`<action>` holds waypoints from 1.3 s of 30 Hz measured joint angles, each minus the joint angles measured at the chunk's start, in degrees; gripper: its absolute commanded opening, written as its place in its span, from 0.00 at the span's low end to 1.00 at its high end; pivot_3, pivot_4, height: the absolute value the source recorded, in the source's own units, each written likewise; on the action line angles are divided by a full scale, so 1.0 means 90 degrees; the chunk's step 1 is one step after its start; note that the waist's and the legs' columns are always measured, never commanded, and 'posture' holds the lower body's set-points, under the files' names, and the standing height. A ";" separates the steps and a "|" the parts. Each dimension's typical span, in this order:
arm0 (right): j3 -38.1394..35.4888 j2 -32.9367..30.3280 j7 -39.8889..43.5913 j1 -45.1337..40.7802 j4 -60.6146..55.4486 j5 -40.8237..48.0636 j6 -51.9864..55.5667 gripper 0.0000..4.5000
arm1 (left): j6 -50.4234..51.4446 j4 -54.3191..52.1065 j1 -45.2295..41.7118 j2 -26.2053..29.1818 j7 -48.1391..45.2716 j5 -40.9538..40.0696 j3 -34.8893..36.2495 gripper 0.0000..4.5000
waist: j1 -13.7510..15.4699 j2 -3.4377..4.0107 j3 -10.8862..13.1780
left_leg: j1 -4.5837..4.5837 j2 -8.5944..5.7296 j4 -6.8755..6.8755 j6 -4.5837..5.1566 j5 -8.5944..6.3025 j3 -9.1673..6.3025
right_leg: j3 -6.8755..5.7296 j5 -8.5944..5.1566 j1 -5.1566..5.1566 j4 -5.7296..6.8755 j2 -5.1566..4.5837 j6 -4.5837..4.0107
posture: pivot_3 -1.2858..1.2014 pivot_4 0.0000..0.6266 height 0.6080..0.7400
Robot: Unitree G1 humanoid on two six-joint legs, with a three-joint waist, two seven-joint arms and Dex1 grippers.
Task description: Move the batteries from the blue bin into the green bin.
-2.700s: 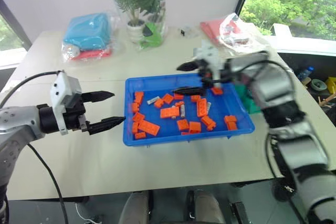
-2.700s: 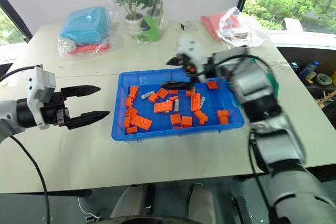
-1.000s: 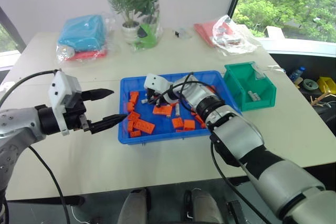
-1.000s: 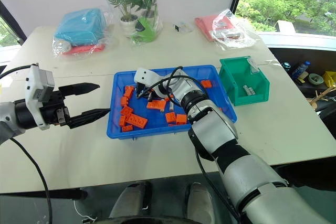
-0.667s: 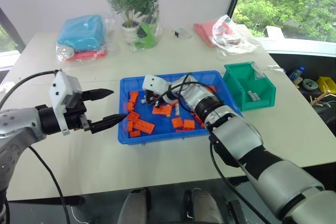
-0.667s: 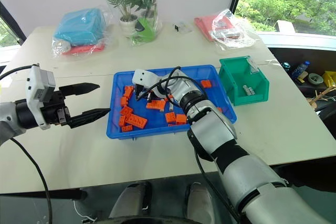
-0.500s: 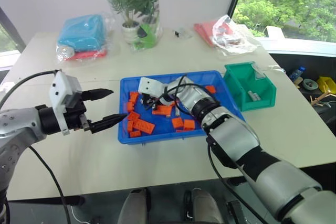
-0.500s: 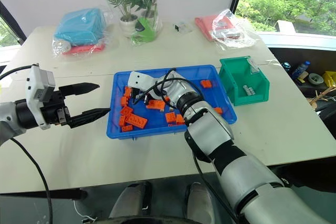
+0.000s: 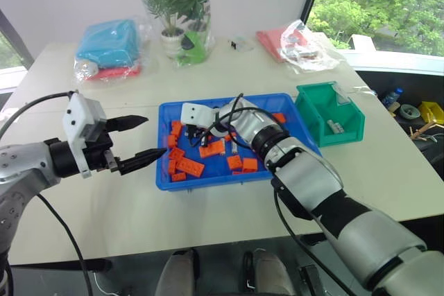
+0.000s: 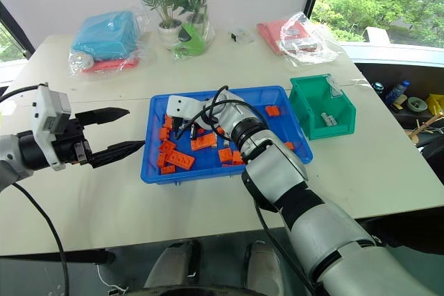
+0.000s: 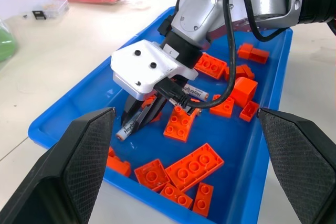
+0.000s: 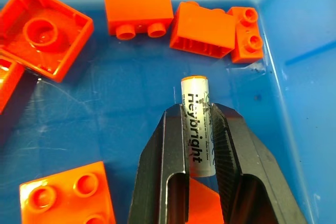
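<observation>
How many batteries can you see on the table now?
5. One battery is gripped by the right hand in the blue bin. Two more lie near it. Two lie in the green bin. The arm may hide more.

Between the right gripper's [image 12: 198, 129] matt black fingers we note a battery [image 12: 197, 124], glossy silvery label. Beneath it, blue bin [image 12: 294, 51]: smooth shiny plastic. Nearby orange bricks [image 12: 137, 2]: glossy plastic.
</observation>
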 measured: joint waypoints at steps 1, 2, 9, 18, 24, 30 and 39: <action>-0.0018 -0.0002 0.0004 0.0001 0.0000 0.0009 0.0005 0.02 | 0.0000 0.0000 0.0000 0.0000 -0.0001 0.0000 -0.0002 1.00 | 0.0000 0.0000 0.0000 | 0.0000 0.0000 0.0000 0.0000 0.0000 0.0000 | 0.0000 0.0000 0.0000 0.0000 0.0000 0.0000 | 0.52 0.24 0.45; -0.0070 -0.0011 0.0012 0.0003 -0.0002 0.0049 0.0019 0.02 | 0.0000 -0.0001 -0.0002 -0.0005 -0.0001 -0.0001 -0.0010 1.00 | 0.0002 0.0000 0.0000 | 0.0000 0.0000 0.0000 0.0000 0.0000 0.0000 | 0.0000 0.0000 0.0000 0.0000 0.0000 0.0000 | 0.52 0.24 0.45; -0.1440 -0.1105 0.0367 0.0491 -0.2593 0.1298 0.1492 0.02 | 0.0019 -0.0114 -0.0145 -0.0258 0.0035 -0.0143 -0.0337 1.00 | 0.0130 -0.0010 -0.0001 | -0.0006 0.0003 0.0011 -0.0001 0.0003 -0.0012 | -0.0001 0.0005 0.0017 -0.0004 -0.0007 0.0007 | 0.52 0.24 0.45; -0.3909 -0.4311 -0.0733 0.3601 -0.7218 0.1848 0.5301 0.02 | -0.0152 0.0389 -0.0562 -0.0786 0.0137 0.0147 -0.1025 1.00 | 0.0350 -0.0003 -0.0006 | -0.0001 -0.0003 0.0010 -0.0014 -0.0005 0.0027 | -0.0001 0.0009 0.0074 -0.0086 -0.0010 0.0003 | 0.52 0.24 0.45; -0.4693 -0.4668 -0.1353 0.4344 -0.7801 0.2139 0.5979 0.02 | -0.0205 0.0665 -0.1022 -0.0954 0.0090 0.0272 -0.1305 1.00 | 0.0131 0.0004 -0.0009 | 0.0034 0.0065 -0.0004 0.0002 0.0002 0.0101 | -0.0004 0.0015 0.0064 -0.0078 0.0002 -0.0002 | 0.52 0.24 0.45; -0.4684 -0.4575 -0.1718 0.4395 -0.7825 0.2542 0.5989 0.60 | -0.0242 0.0925 -0.1308 -0.0961 -0.0008 0.0328 -0.1425 1.00 | 0.0155 0.0003 -0.0009 | 0.0034 0.0072 0.0000 0.0005 0.0003 0.0110 | -0.0004 0.0016 0.0062 -0.0081 0.0000 -0.0005 | 0.52 0.24 0.45; -0.4423 -0.4596 -0.1913 0.4269 -0.7739 0.2982 0.5866 0.94 | -0.0224 0.0954 -0.1369 -0.0937 -0.0067 0.0355 -0.1467 1.00 | 0.0190 -0.0003 -0.0009 | 0.0021 0.0078 0.0005 0.0003 0.0001 0.0110 | -0.0004 0.0032 0.0057 -0.0092 -0.0001 -0.0031 | 0.52 0.24 0.45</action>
